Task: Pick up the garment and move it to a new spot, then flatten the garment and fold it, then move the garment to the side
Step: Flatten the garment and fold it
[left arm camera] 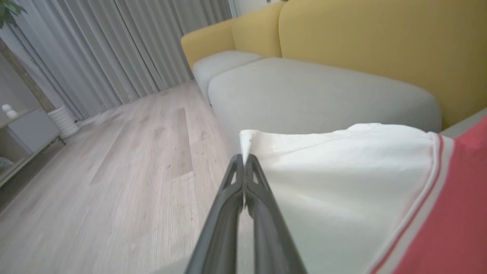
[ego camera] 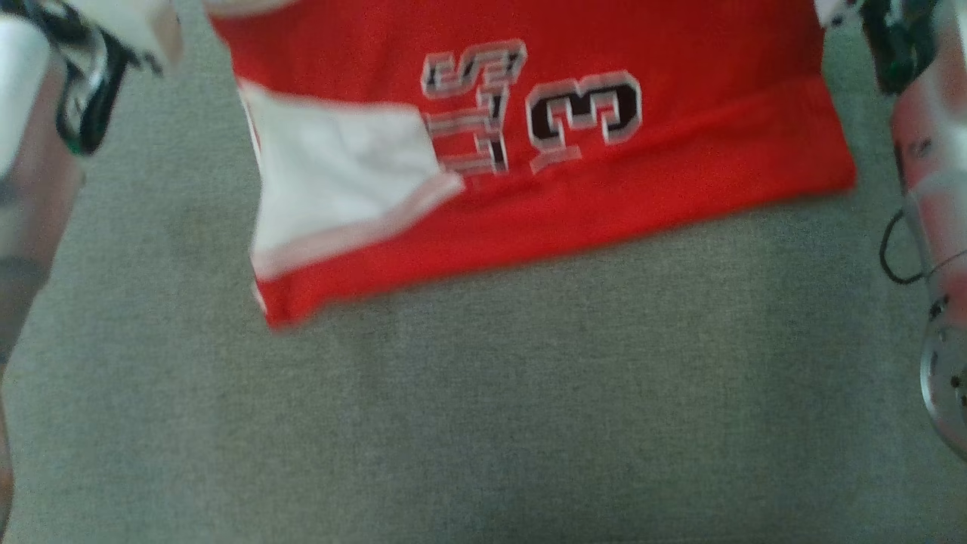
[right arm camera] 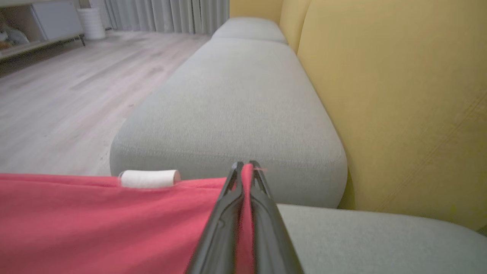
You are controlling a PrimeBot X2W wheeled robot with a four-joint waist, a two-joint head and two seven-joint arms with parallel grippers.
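The garment (ego camera: pixel 544 189) is a red jersey with a white side panel and black-and-white lettering; it hangs stretched across the top of the head view above a grey cushion (ego camera: pixel 483 408). In the left wrist view my left gripper (left arm camera: pixel 243 158) is shut on the white corner of the garment (left arm camera: pixel 342 179). The right wrist view has my right gripper (right arm camera: pixel 245 165) shut on a red edge of the garment (right arm camera: pixel 114 217), red cloth pinched between the fingertips. Both pale forearms frame the head view at its left and right edges.
A grey sofa seat (right arm camera: pixel 236 106) with yellow backrests (right arm camera: pixel 399 95) stretches away in both wrist views. Pale wood floor (left arm camera: pixel 114 171), grey curtains (left arm camera: pixel 114 45) and a low shelf unit (left arm camera: pixel 23 133) lie to the side.
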